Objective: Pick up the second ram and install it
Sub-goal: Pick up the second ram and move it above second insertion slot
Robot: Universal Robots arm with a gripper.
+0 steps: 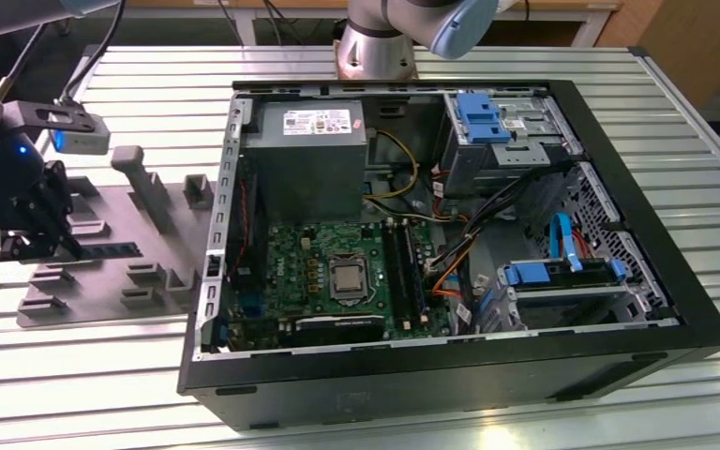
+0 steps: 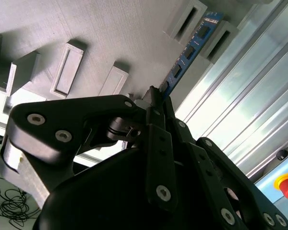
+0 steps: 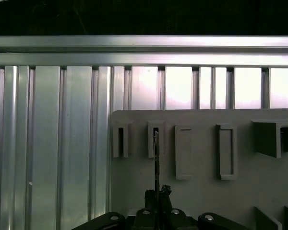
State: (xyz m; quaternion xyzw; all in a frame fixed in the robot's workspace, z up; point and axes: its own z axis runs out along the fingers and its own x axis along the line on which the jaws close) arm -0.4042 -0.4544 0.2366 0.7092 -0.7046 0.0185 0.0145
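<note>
Second ram point(image 2: 188, 52) is held in the gripper, clear of the grey holder's slots. In the second wrist view it is a blue strip running from the lower middle of the frame to the upper right, its far end between two raised brackets. At its near end the gripper point(image 2: 156, 96) has its jaws pressed together on the stick, pinching it. By that, the grasp looks made, the lift out of the holder is done, and all the installing is left. In the exterior view the arm stands over the holder at the left edge, wrist pointing down. Further right on the worktop point(image 1: 85, 375) lies the open computer case point(image 1: 460, 375) with its green motherboard point(image 1: 335, 272).
</note>
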